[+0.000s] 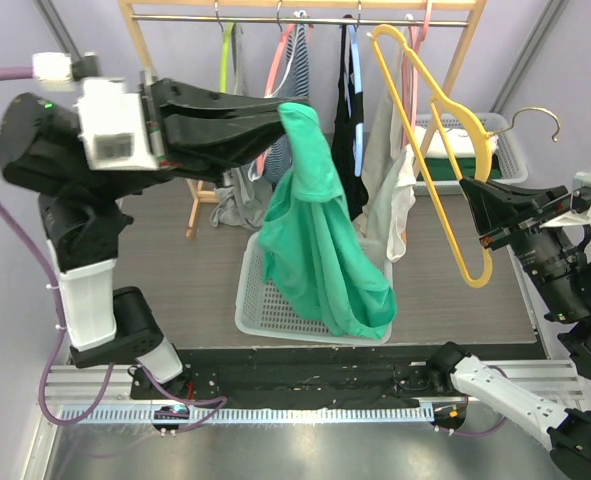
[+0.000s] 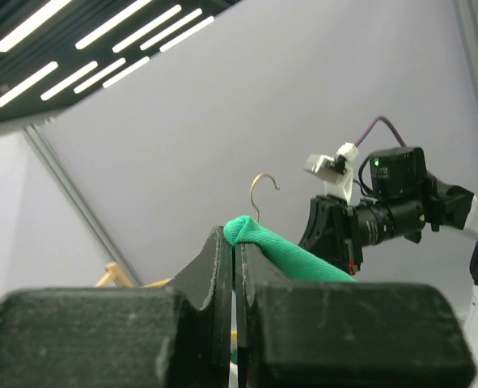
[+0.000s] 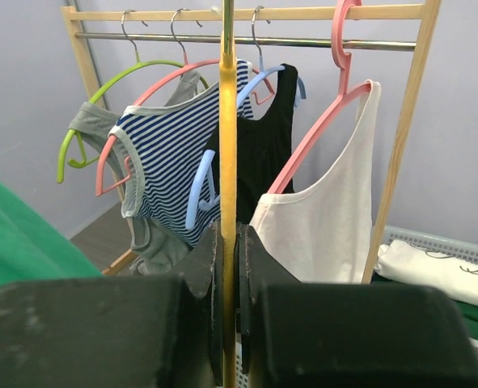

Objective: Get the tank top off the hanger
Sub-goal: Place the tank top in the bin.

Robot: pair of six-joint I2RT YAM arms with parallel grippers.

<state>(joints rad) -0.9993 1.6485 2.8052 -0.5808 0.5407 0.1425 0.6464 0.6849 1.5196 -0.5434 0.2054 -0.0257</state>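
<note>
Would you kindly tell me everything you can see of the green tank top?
The green tank top is soft, thin fabric, plain and crumpled. It hangs limp from one bunched end pinched in the shut left tool. Its body droops in folds above the white basket; contact there is unclear. It is off the yellow hanger, which the right tool holds apart from it.

The tank top [image 1: 320, 240] is looking like soft matt cloth, the hanger [image 3: 227, 121] is gleaming as smooth plastic, the rack [image 3: 406, 121] is showing bare wood.
</note>
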